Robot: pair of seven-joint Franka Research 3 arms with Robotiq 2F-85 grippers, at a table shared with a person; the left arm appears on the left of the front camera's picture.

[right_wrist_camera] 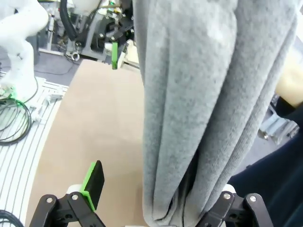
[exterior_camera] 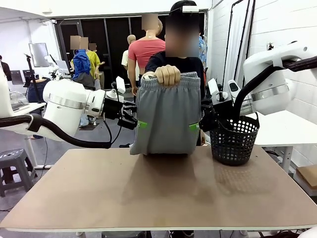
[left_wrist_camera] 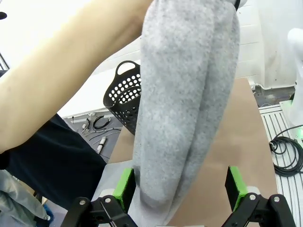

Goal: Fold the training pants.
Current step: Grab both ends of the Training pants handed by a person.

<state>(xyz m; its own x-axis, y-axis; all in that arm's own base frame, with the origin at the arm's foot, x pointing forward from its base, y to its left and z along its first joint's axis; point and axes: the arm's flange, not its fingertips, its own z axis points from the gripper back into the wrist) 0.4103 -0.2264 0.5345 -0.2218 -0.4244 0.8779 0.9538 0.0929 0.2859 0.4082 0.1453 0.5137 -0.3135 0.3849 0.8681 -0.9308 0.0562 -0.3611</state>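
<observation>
Frontally, we see a person's hand [exterior_camera: 168, 75] holding the training pants [exterior_camera: 166, 116] by the waistband, their lower end reaching the bench [exterior_camera: 148, 193] at its far edge. The left end effector [exterior_camera: 134, 120] and right end effector [exterior_camera: 199, 126] flank them. From the left wrist, our fingers stand wide apart around the fabric, not clamping it. From the right wrist, likewise: spread wide, cloth between.

Near tabletop [exterior_camera: 148, 193] bare, passable; basket [exterior_camera: 234, 141] blocks far right; hanging training pants [exterior_camera: 166, 119] block far middle.
</observation>
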